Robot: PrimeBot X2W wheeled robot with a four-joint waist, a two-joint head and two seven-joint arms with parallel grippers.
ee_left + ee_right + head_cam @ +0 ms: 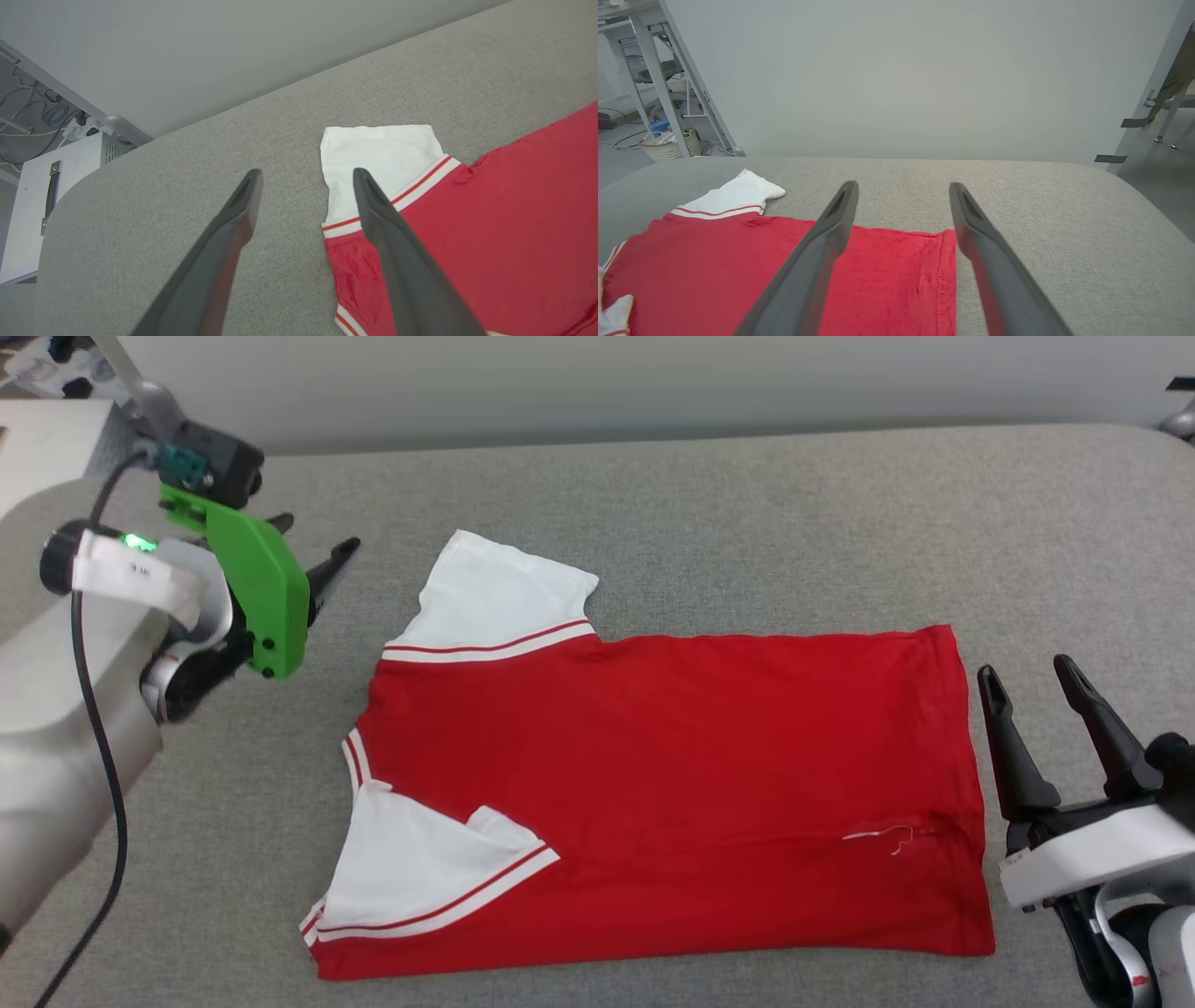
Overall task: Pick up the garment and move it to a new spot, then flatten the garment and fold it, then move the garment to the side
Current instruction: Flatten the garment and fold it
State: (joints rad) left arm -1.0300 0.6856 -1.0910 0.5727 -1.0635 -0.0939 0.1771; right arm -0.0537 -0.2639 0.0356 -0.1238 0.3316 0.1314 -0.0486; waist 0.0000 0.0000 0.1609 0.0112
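Garment (672, 784) flat on grey cushion (747, 523), near sleeve (420, 868) tucked in. My left gripper (316, 534) and right gripper (1027, 670) flank it, both spread, empty. I reckon flattening done; folding, side move left.

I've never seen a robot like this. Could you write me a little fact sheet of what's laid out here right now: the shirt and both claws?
item: red T-shirt with white sleeves and striped trim
resting on: grey padded surface
layout: spread out, collar toward the robot's left, hem toward its right
far sleeve: lying flat, spread outward
near sleeve: folded in over the red body
left claw: open, near the far sleeve, holding nothing
right claw: open, beside the hem, holding nothing
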